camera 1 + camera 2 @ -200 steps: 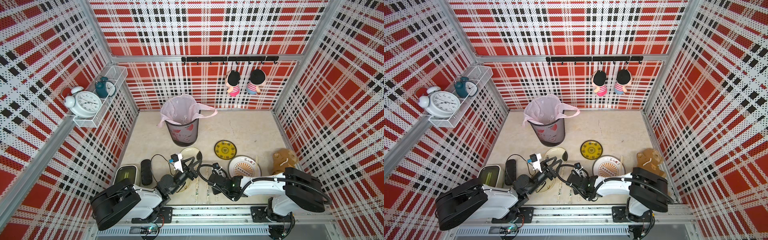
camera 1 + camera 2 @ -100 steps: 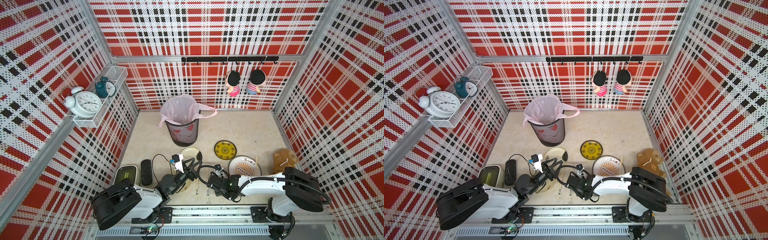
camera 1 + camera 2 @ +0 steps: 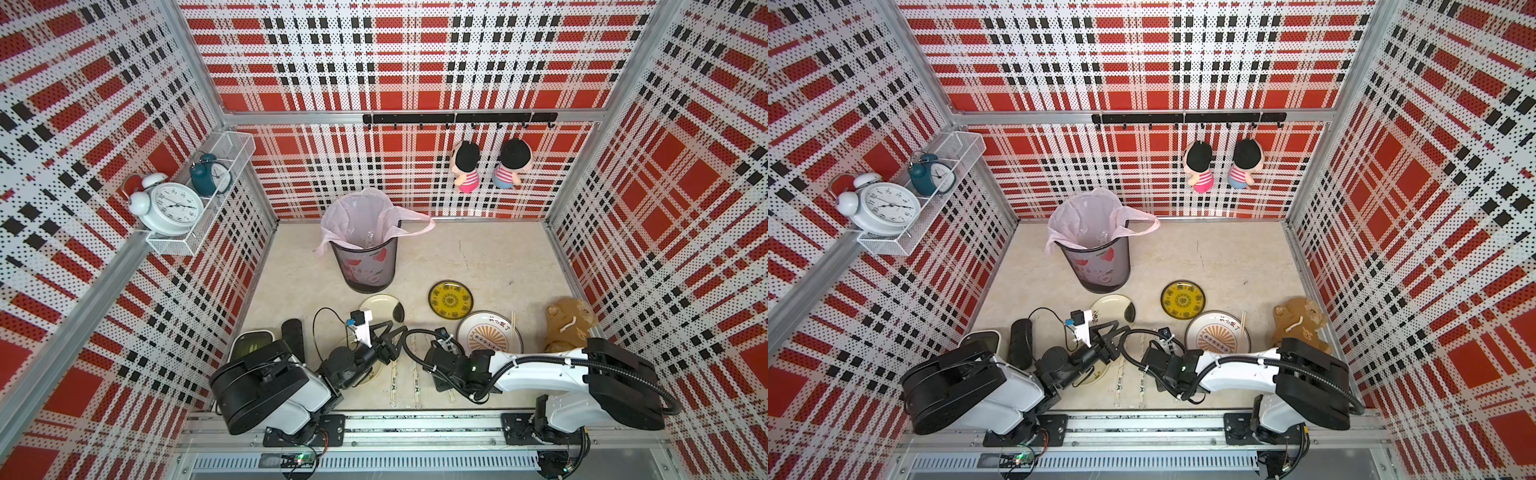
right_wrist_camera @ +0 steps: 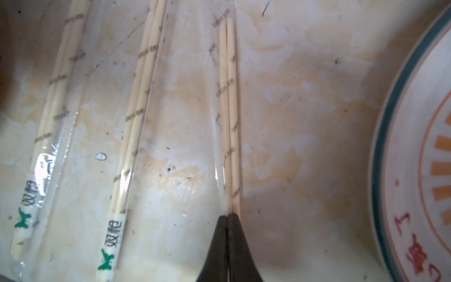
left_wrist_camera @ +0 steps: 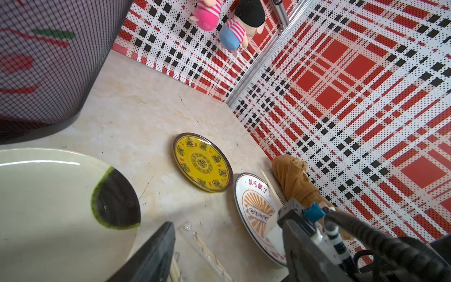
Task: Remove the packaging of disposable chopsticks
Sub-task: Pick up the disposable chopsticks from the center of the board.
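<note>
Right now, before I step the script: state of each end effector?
Left end effector: open, holding nothing.
Right end effector: closed, pinching the end of a packaging sleeve with chopsticks still inside.

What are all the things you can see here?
packaging: three, clear, front floor, chopsticks inside
plates: four, cream, yellow, white-orange sunburst plate, one half under left arm
loose chopsticks: one pair, pale, on sunburst plate
bin: one, black mesh, pink bag, back
clocks: two, white, teal, wall shelf
dolls: two, pink, blue, hanging, back wall
teddy: one, brown, beside right arm
dish: one, green, beside left arm
black oblong thing: one, by dish
left fingers: black, open
right fingers: black, shut on one sleeve's end
</note>
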`<state>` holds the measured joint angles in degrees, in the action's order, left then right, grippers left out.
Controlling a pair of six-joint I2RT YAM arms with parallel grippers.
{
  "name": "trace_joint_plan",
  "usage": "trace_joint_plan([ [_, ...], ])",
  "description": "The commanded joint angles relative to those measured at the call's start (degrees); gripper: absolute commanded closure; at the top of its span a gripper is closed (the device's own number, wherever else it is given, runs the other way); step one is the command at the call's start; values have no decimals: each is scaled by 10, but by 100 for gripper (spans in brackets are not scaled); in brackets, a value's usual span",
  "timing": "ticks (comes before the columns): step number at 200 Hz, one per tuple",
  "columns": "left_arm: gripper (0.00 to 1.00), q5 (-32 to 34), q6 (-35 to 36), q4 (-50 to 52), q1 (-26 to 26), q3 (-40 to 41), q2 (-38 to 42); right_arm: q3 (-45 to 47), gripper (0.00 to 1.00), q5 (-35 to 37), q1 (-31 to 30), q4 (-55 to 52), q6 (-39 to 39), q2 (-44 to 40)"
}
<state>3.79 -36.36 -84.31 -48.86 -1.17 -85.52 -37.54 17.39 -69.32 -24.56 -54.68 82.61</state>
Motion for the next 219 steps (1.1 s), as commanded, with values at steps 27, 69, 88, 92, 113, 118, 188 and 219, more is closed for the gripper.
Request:
trace_joint_plan([
  [27,29,-25,-7,-44,1,-32,-36,50,100,42,16,58,46,-31],
  [69,30,-17,-8,-27,-5,-42,-44,76,100,77,16,140,95,-83],
  [88,30,9,-2,-1,-21,-51,-43,82,100,82,18,161,114,-96],
  [92,30,15,0,6,-24,-53,-42,84,100,85,18,164,115,-98],
  [113,27,28,3,31,-36,-70,-47,93,100,97,18,189,132,-114],
  [118,26,26,0,31,-36,-75,-52,97,100,101,18,198,138,-119],
  [188,13,-8,-46,-10,-35,-147,-170,136,100,119,11,337,206,-124],
  [219,12,-11,-52,-7,-33,-169,-198,147,100,126,10,375,226,-128],
])
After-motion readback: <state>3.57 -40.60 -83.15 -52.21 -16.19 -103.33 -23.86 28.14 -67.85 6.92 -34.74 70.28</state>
